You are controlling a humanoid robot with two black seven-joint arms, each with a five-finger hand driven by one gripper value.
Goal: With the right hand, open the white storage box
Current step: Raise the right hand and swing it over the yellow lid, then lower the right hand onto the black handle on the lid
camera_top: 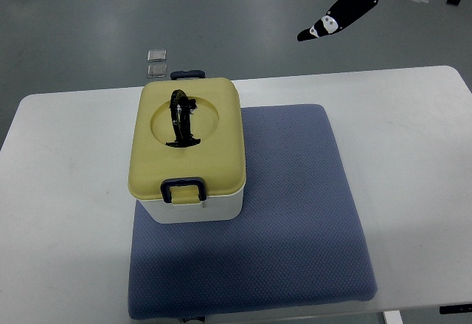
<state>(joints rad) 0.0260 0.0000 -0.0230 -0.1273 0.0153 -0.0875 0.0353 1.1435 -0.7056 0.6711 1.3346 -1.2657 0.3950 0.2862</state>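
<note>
Grey floor is framing the white surface point(66, 191) where the white storage box point(193, 204), yellow lid latched, is sitting on a blue mat point(295, 213). My right hand point(338, 16) is hovering well apart, fingers extended, holding nothing. I am risking dragging the light box if the front latch point(183, 189) resists.

Blue mat point(295, 213) on white table point(66, 191); two small, perhaps glassy squares point(156, 61) beyond.
</note>
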